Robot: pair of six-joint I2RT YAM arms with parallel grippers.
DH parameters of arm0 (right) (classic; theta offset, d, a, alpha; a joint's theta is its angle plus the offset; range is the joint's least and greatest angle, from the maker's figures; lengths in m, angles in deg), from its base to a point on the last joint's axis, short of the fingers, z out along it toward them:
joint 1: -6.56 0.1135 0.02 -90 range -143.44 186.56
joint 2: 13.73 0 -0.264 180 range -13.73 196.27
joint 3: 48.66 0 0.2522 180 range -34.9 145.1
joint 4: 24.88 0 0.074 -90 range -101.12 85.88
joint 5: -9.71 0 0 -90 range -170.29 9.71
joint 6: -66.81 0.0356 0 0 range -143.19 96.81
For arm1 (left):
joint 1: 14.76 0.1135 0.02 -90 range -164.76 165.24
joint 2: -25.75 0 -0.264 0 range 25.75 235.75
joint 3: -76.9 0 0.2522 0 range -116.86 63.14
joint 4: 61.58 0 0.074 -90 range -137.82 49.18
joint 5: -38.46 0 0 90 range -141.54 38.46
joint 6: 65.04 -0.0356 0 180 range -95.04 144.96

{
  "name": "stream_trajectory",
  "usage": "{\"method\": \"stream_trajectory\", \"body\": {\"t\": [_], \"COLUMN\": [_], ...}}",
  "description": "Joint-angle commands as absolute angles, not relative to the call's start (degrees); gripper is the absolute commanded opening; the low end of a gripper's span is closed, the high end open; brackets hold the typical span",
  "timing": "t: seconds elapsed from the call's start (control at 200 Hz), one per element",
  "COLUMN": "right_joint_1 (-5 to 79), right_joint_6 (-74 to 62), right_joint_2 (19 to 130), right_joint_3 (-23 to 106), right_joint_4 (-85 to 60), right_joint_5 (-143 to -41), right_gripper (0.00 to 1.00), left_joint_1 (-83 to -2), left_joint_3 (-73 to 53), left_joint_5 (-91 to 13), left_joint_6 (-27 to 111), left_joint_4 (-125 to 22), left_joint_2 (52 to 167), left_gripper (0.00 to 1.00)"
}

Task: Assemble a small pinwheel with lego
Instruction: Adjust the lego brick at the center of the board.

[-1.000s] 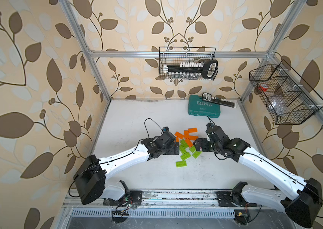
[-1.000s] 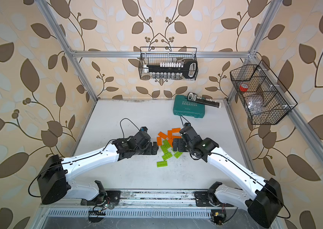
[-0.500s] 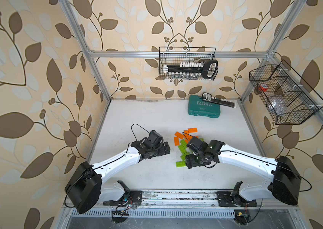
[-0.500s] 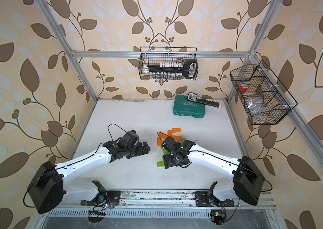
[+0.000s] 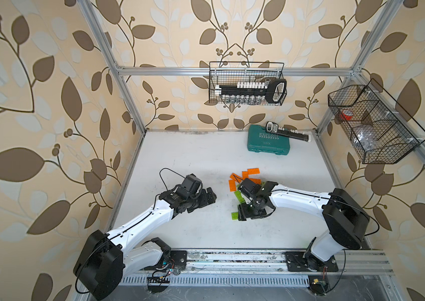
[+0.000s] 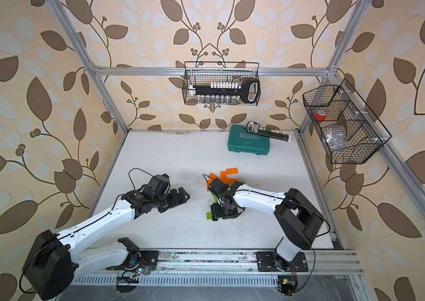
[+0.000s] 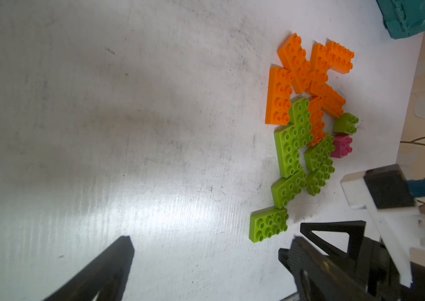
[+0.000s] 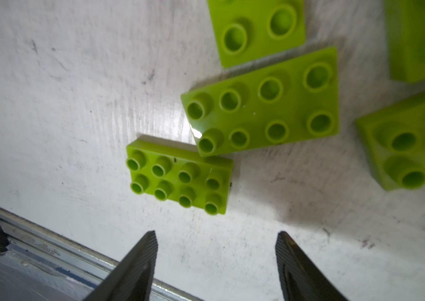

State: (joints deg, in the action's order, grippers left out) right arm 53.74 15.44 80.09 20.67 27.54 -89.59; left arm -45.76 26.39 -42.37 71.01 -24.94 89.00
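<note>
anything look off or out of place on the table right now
Nothing spilled or broken. The lego lies in a loose heap, with an orange brick tilted across lime-green bricks. At the back, a long black tool rests askew, one end on the teal case.

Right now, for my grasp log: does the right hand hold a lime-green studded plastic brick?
No: the right hand is empty; the nearest lime-green brick lies free on the table beyond it.

The lego (image 7: 288, 153) is orange and lime green, with one pink brick (image 7: 341, 149). The case (image 5: 268, 143) is teal. The walls (image 5: 36, 130) have brown leaves.
</note>
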Motion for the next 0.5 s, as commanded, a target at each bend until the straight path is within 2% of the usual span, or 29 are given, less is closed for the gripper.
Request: {"method": "stream_trajectory", "body": {"t": [0.0,0.35,0.495], "right_joint_1": [53.3,53.6,56.6], "right_joint_6": [14.2,13.6,11.3], "right_joint_2": [81.8,85.0,85.2], "right_joint_3": [23.1,23.2,24.0], "right_joint_4": [25.6,22.7,21.8], "right_joint_5": [-92.0,-96.4,-99.8], "right_gripper": [0.7,0.69,0.69], "left_joint_1": [-45.0,-44.1,-43.1], "left_joint_3": [26.7,26.5,27.0], "left_joint_5": [-40.9,-39.5,-39.0], "left_joint_6": [71.3,70.2,70.2], "left_joint_4": [-24.4,-23.6,-23.4], "left_joint_2": [88.4,88.7,88.2], "left_gripper": [0.96,0.96,0.96]}}
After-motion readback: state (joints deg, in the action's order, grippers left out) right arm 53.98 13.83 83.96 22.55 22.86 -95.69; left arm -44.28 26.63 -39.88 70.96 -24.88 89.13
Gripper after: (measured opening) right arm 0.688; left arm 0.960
